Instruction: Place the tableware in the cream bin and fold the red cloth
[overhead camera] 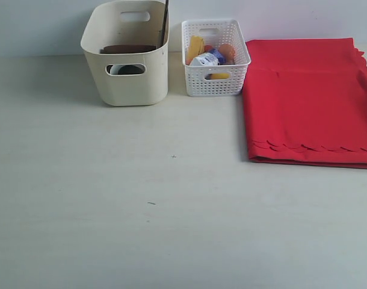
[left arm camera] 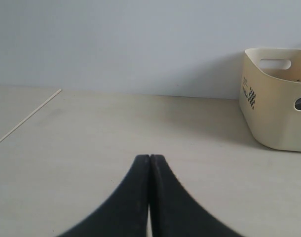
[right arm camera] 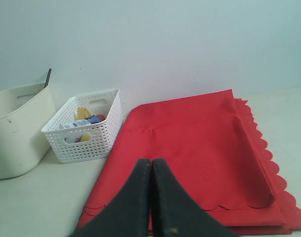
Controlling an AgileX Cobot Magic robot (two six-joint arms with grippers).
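Red fabric, place: red cloth flat at the far right corner of the table, running off the right side of the exterior view, just beside the white lattice basket.
Lie of it: doubled over in layers, scalloped edge on top near the front hem, a plain layer peeping out beneath. Looks folded at least once; unclear whether that is enough for the task.
Handling, judged: light, soft and limp, with no stiffness to lever with. Likely to sag and drag once lifted. Woven face probably grippy enough; nothing fragile.
Where to take hold, judged: at a corner or along the scalloped edge, pinching all layers there together, one gripper at each end so the fold comes over square.
Big tub: cream bin near the back edge, left of the basket, close to it but apart. Stiff smooth plastic with oval cut-out handles.
Inside the tub: brown plate edge showing below the rim. Thin dark stick leaning at the right wall and poking above it. Pale rounded thing glimpsed through the front cut-out, not identifiable. Rest hidden by the walls.
Inside the basket: yellow piece, orange round piece, white-and-blue packet. Food by the look; no tableware seen there.
Loose tableware: none visible on the table.
Left side: left gripper pressed together, pinching nothing, well above bare table with the tub off to one side.
Right side: right gripper pressed together, empty, facing the cloth close to its near edge. Contact not discernible.
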